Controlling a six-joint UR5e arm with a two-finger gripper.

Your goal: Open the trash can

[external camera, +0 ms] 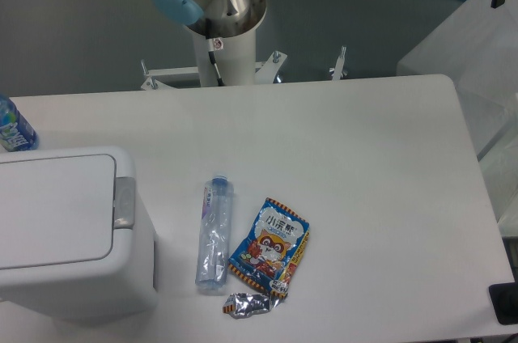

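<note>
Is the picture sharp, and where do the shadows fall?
Fixed camera view: slightly soft, lighting even; the trash can casts a faint shadow on the table to its right; the snack packet print is blurry; no strong glare.

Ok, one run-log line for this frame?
trash can: lid shut | latch: untouched | gripper: fingertips in view at top right corner | arm base: table's far edge
</note>
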